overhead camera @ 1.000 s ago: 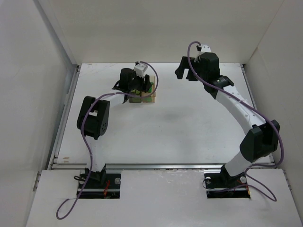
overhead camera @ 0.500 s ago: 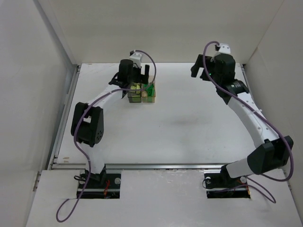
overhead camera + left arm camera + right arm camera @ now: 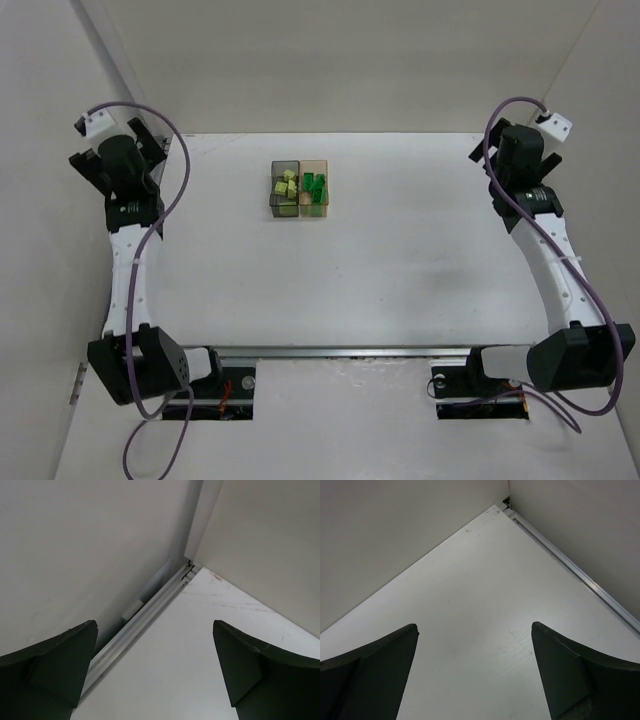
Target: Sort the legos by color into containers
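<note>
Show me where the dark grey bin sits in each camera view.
Top external: the dark grey bin stands toward the far side of the table, left of centre, side by side with the amber bin on its right.
Left wrist: not in it; only a table corner and walls.
Right wrist: not in it; only a table corner and walls.
Shared landmark: the white table.

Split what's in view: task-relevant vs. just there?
Job:
smoky grey bin, holding the pale yellow-green legos
tan bin, holding the dark green legos
left gripper and right gripper, both open, holding nothing

Just there:
purple cables
metal rail at the near table edge
white enclosure walls
</note>
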Tool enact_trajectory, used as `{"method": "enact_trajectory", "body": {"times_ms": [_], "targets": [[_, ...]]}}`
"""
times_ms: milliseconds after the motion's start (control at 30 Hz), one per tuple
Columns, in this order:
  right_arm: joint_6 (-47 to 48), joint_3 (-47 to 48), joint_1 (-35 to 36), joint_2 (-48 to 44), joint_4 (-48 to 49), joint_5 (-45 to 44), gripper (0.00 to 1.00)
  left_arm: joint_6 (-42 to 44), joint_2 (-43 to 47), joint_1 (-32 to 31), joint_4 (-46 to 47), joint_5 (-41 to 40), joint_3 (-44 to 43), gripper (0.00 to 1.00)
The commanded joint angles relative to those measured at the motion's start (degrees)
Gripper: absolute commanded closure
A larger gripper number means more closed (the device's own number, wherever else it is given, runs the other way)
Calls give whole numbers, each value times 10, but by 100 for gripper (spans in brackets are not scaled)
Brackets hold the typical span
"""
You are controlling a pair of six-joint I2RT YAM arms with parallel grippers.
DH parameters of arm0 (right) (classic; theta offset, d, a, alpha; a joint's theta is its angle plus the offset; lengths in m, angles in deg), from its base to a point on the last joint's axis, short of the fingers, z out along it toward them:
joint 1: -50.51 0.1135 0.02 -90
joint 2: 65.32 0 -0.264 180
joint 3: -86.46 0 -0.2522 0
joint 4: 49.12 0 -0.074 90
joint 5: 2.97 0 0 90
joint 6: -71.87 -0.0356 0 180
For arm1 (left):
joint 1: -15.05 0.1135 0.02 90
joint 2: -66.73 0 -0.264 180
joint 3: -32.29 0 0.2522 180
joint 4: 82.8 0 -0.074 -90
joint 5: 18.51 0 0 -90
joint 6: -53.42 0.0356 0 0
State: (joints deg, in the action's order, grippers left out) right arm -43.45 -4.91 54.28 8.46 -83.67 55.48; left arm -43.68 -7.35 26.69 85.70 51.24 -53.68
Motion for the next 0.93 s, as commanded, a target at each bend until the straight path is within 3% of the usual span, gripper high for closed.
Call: {"method": "enact_trajectory", "body": {"times_ms": [0,133,333,900], "targets": [[-16,19,2,-9,-6,-25,0,-9,45,-9,-27,21,65,0],[-31,51,2,-3,-65,-8,0,-9,103,-9,-1,31,119,0],[-31,34,2,-30,-88,-8,0,-27,119,-9,-1,37,163,0],[12,-39,2,-112,11,55,0,-52,138,-9,11,74,215,0]]}}
